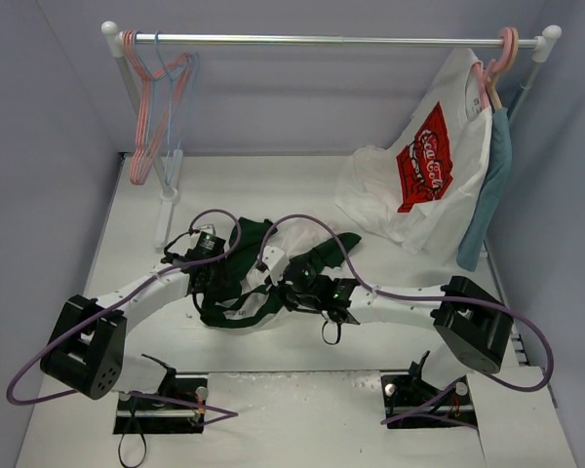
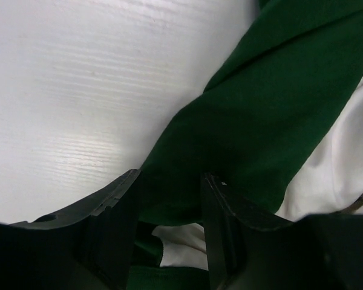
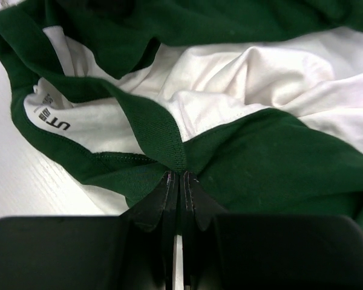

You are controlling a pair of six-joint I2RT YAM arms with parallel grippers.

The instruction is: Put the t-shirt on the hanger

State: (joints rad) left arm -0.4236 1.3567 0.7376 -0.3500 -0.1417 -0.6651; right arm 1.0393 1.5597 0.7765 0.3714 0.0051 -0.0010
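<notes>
T-shirt (image 1: 317, 252), half hidden, clenched by right end effector (image 3: 180, 178); left end effector (image 2: 170, 179) closing.

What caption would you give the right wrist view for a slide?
Right gripper pinches the green t-shirt at a ribbed edge, white cloth showing between folds.

A fold of the t-shirt (image 2: 260, 121) sits between the left gripper (image 2: 169, 205) jaws, table (image 2: 78, 90) to their left. Its edge sits in the right gripper (image 3: 180, 181) jaws, more of the t-shirt (image 3: 242, 78) just ahead.
</notes>
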